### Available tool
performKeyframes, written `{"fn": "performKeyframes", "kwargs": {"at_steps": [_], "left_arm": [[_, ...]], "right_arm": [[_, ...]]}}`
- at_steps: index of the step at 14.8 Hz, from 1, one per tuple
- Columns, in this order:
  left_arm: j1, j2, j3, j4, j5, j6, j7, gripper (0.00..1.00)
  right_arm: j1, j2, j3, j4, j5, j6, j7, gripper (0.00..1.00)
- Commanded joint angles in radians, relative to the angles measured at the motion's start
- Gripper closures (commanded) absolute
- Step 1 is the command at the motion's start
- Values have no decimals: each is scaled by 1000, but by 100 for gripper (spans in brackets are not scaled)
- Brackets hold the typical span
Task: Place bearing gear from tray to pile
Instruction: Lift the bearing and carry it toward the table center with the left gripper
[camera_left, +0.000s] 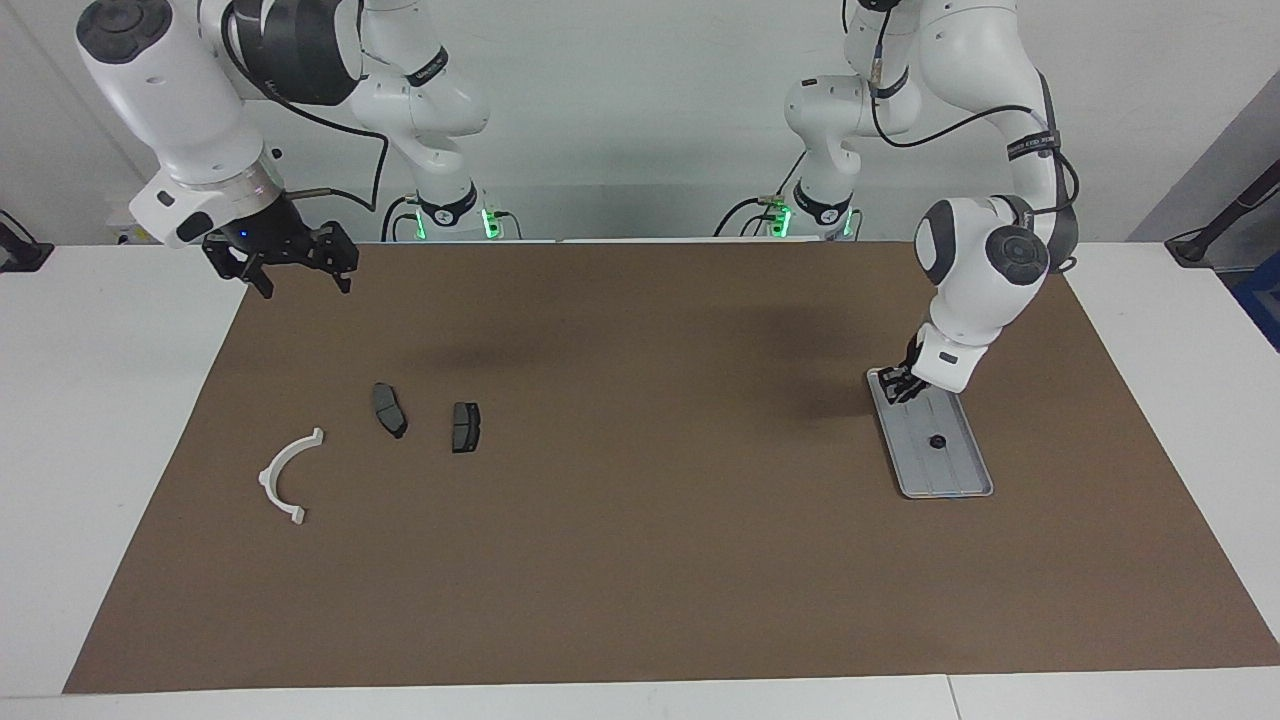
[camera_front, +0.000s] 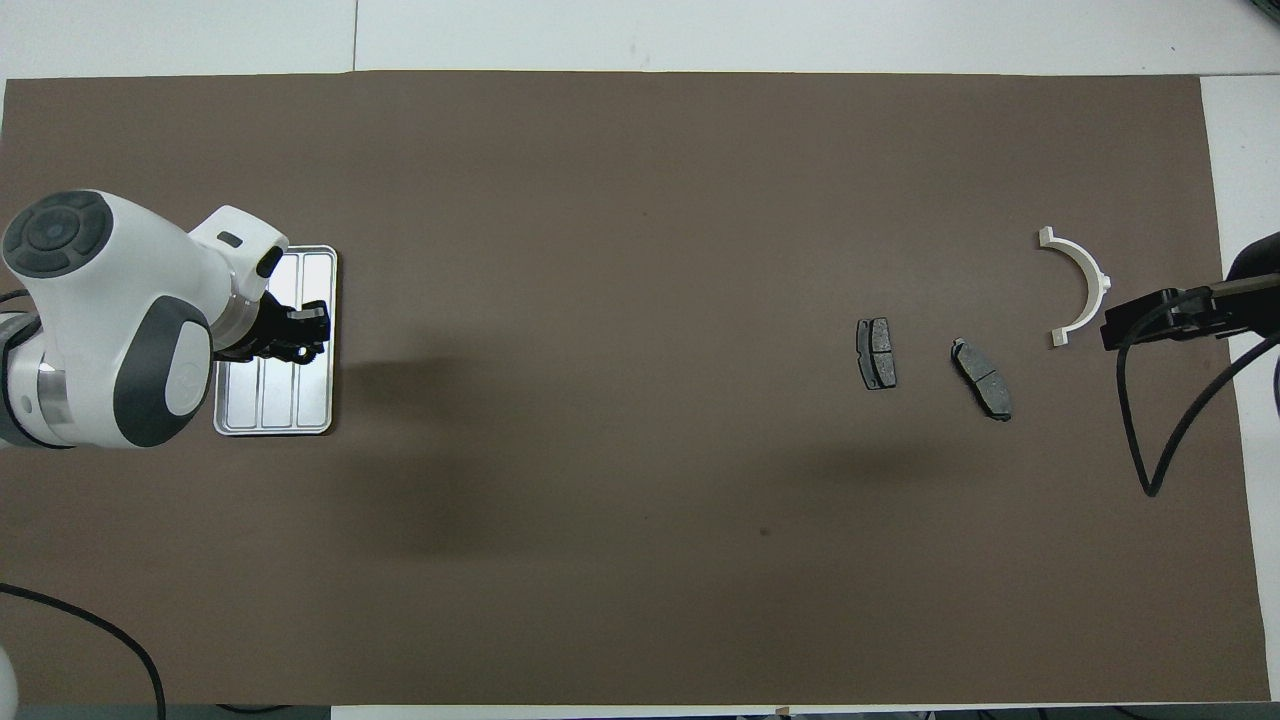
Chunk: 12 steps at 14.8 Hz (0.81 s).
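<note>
Small dark bearing gear (camera_left: 937, 441) lies mid-tray (camera_left: 950, 491), toward the left arm's end. It looks hard, light and likely to roll, so pinch across its rim. Left gripper (camera_left: 899, 384) hangs over the tray's robot-side end, and I can't tell its grip. Right gripper (camera_left: 305, 285) waits, spread wide.

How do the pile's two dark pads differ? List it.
The slanted pad looks longer, with tapered ends; the straight pad looks shorter and blockier. The slanted pad lies askew, next to the white bracket; the straight pad lies straighter, farther from it. Both are dark grey and lie flat.
</note>
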Motion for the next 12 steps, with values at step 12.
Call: {"fn": "performKeyframes", "kwargs": {"at_steps": [12], "left_arm": [[-524,249,14,254,1,105,-820,100]], "right_arm": [[-29,-17,9,-23,7,33,-15,0]]}}
